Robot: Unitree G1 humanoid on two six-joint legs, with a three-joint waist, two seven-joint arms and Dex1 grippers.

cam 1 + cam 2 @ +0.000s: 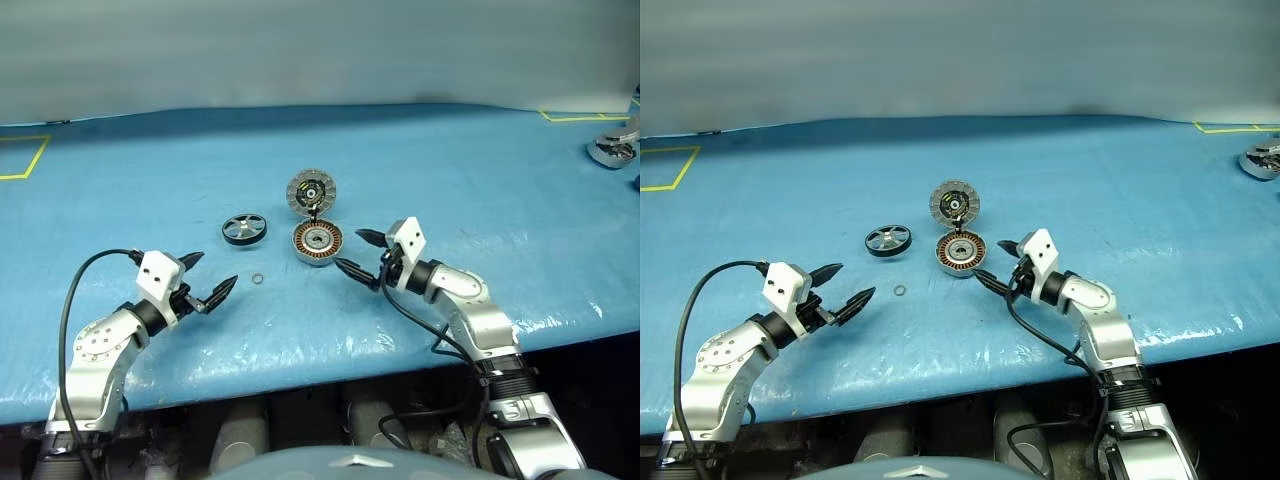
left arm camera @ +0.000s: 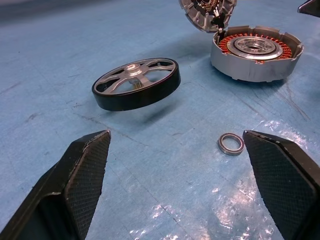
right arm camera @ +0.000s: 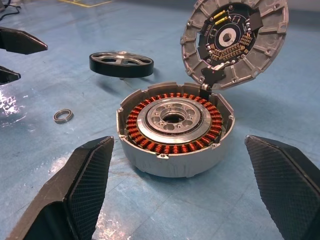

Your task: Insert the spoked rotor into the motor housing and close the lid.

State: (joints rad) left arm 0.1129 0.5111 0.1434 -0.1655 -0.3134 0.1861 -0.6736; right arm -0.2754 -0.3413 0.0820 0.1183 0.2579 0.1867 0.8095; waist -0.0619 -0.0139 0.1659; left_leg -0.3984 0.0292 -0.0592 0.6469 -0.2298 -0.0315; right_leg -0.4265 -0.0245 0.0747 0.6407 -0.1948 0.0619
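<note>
- We find the spoked rotor [image 1: 245, 228] resting tilted on the blue tabletop [image 1: 480, 180], just to the left of the motor housing [image 1: 318, 243] and apart from it; insertion is not yet done.
- The housing's copper windings are exposed; the lid [image 1: 311, 191] stands hinged up behind it, not yet closed.
- A small metal ring [image 1: 258, 279] lies loose nearby.
- Left tool [image 1: 206, 278]: spread wide, empty, nearest the ring.
- Right tool [image 1: 358, 254]: spread wide, empty, facing the housing.
- We judge both steps outstanding.
</note>
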